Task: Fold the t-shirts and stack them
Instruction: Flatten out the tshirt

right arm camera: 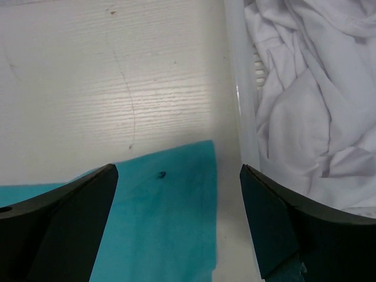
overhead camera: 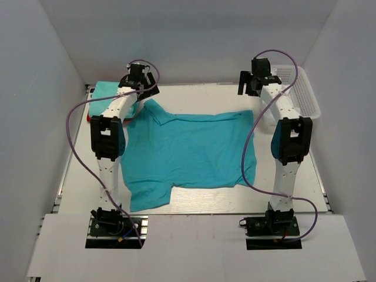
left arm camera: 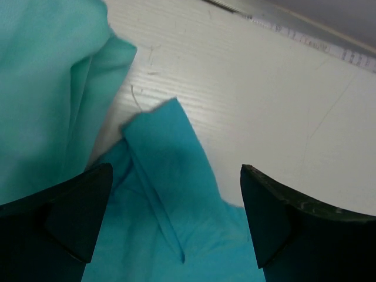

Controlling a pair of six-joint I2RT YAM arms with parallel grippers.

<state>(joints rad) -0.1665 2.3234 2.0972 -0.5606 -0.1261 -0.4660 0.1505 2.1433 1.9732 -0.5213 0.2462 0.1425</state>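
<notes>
T-shirts, two in view.

Top view: the turquoise t-shirt [overhead camera: 188, 150] lies opened out flat across the middle of the table [overhead camera: 200, 100]. It is unfolded, with one sleeve toward the far left and the other toward the near left. The pale mint t-shirt [overhead camera: 101, 91] sits folded at the far left corner, partly hidden behind the left arm. The left gripper [overhead camera: 140, 79] hangs over the far sleeve. The right gripper [overhead camera: 257, 79] hangs over the shirt's far right corner, beside a white basket [overhead camera: 305, 94].

Left wrist view: jaws wide apart, holding nothing. The turquoise sleeve end lies below and between them, close against the mint cloth on its left.

Right wrist view: jaws wide apart, empty. A turquoise corner lies below them, just beside the basket wall. Crumpled white cloth [right arm camera: 305, 88] fills the basket.

Progress, as judged: one shirt is folded and lies on top of something red. The turquoise one has no fold yet, so folding and stacking it remain. Whether the white cloth is more shirts cannot be told.
</notes>
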